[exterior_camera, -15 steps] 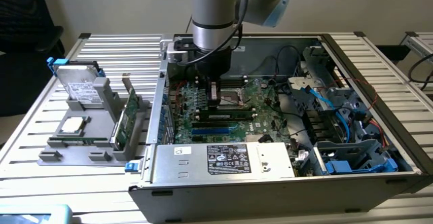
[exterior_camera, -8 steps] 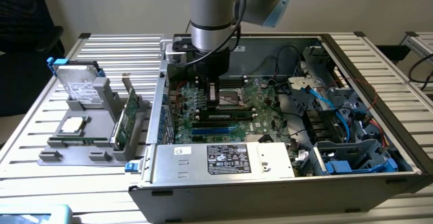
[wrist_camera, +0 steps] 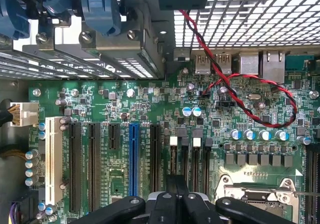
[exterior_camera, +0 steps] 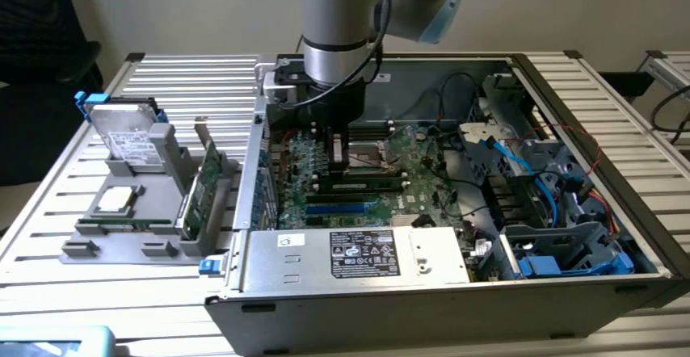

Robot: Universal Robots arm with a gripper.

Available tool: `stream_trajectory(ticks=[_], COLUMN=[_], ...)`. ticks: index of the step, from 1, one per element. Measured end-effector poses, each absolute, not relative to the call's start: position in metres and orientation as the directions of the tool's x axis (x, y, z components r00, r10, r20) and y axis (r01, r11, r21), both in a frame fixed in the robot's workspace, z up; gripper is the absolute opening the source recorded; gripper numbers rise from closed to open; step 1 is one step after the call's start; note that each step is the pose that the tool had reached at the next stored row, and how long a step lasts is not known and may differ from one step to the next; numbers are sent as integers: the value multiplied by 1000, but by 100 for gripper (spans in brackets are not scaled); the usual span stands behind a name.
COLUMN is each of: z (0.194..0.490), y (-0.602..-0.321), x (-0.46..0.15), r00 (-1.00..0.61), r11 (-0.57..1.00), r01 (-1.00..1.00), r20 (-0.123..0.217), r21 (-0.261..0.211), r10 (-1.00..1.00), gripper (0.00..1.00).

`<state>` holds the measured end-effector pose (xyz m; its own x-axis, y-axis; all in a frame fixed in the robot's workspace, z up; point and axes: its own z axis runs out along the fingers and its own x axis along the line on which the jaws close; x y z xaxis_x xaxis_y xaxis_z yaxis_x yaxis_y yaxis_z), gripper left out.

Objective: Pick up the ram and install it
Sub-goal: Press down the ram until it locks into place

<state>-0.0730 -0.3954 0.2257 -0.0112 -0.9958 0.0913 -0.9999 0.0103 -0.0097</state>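
Gripper (exterior_camera: 342,161), fingers closed, low inside the open computer case (exterior_camera: 603,292) over the motherboard (wrist_camera: 150,109). The ram (exterior_camera: 361,186) lies seated in a motherboard slot just beneath the gripper.

A robotics lab or test workshop: an opened computer case (exterior_camera: 453,236) sits on a slatted aluminium table (exterior_camera: 603,90), with a grey parts fixture (exterior_camera: 119,240) beside it under an industrial arm (exterior_camera: 339,18).

arm (exterior_camera: 336,42) above open PC case (exterior_camera: 582,288); gripper (exterior_camera: 342,163) low over motherboard (exterior_camera: 415,183) | jaws closed
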Motion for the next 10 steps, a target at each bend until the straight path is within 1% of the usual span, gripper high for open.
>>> stream_trajectory(ticks=[4, 10], z=[224, 240], y=[-395, -395], x=[-73, -65], r00=[-11, -11], r11=[10, 10], r01=[-1000, -1000], r20=[91, 91], r21=[-10, -10], r10=[-996, -996], gripper=[11, 11])
